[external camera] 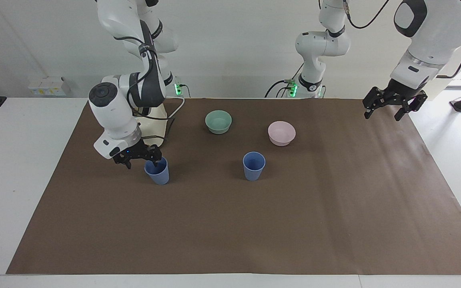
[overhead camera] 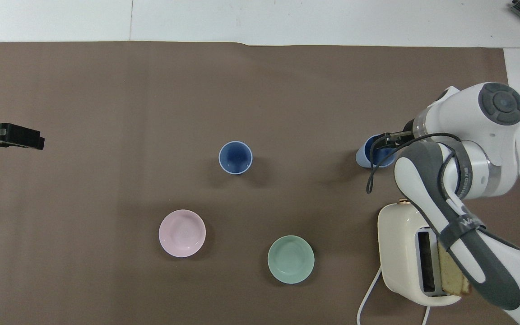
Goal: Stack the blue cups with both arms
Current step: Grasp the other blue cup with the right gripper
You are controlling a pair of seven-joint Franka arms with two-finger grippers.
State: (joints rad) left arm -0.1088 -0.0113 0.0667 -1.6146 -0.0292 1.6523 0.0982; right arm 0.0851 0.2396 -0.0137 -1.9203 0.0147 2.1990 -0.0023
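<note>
Brown mat point(external camera: 334, 208) covers most of tabletop. Right arm point(external camera: 114, 108), from the base at its own end, reaches down past the toaster point(overhead camera: 404, 253), which stands near the robot-side edge w/ a bread slice point(overhead camera: 454, 271) in one slot. Left arm point(external camera: 426, 36) raised over the mat's side edge at its own end; waits.

Two blue cups upright, open ends up, long axes vertical, well apart in a row parallel to the robot-side edge. Cup A point(external camera: 157, 171) toward the right arm's end, just out from the toaster toward the table's middle. Cup B point(external camera: 253, 165) near mid-table, untouched. Pink bowl point(external camera: 281, 133) and teal bowl point(external camera: 218, 121) between cup B and the robot-side edge; not task items.

Right gripper point(external camera: 138, 155) at cup A rim height, offset toward the right arm's table edge; one finger appears at or just inside the rim, other outside. Fingers apart, nothing clamped yet; actual contact cannot be confirmed. Judged: rim-wall pinch on cup A is next.

Left gripper point(external camera: 394, 105) fingers spread, empty. Farther from cup B than right gripper is, but likely the B-side hand.
</note>
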